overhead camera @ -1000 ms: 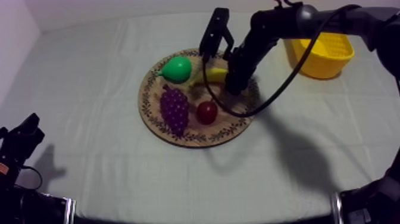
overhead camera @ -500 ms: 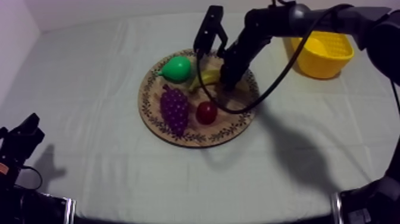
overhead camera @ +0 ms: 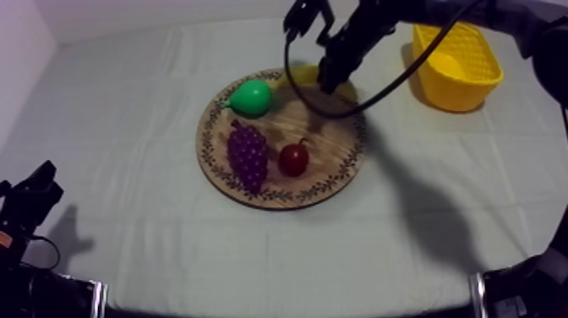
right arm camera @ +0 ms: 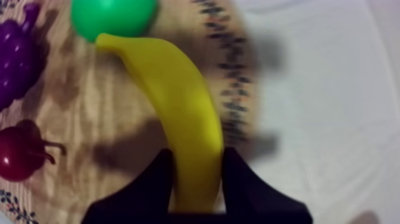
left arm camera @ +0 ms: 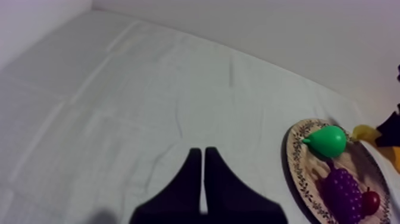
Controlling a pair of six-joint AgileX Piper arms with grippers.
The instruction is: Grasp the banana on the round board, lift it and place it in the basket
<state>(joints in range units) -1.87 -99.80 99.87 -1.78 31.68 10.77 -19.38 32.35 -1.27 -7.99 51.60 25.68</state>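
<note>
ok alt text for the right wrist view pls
The right claw is shut on a curved yellow toy banana, held over a round wooden board with a patterned rim. On the board lie a green toy pear, a bunch of purple toy grapes and a small red fruit.

Open cloth (overhead camera: 394,128) between board (overhead camera: 328,174) and basket (overhead camera: 457,95).
</note>
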